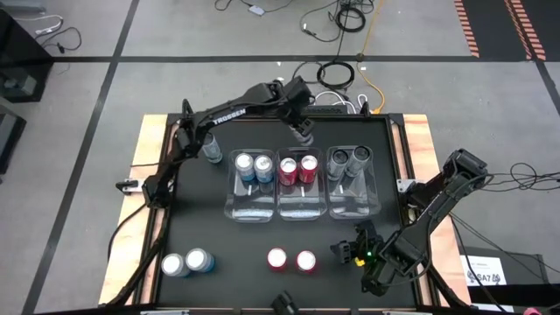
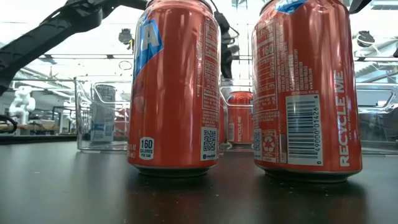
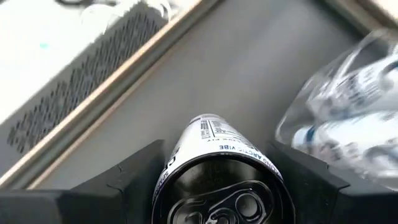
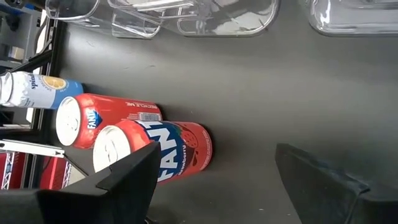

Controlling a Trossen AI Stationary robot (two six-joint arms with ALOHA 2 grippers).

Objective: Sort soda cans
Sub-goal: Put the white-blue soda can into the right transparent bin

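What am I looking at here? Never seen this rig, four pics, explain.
Two robot arms at a black table, sorting soda cans by colour into three clear bins. One picture looks straight down, one sits at table level behind two red cans, and one comes from each wrist. The bins hold two light blue cans, two red, two dark grey. Loose: two blue cans at the front left, one more left of the bins. The left claw grips a dark can behind the bins. The right claw is open, empty, near the front red pair.

Robotics lab, taped concrete floor (image 1: pixel 87 52), loose cables (image 1: pixel 337 17)
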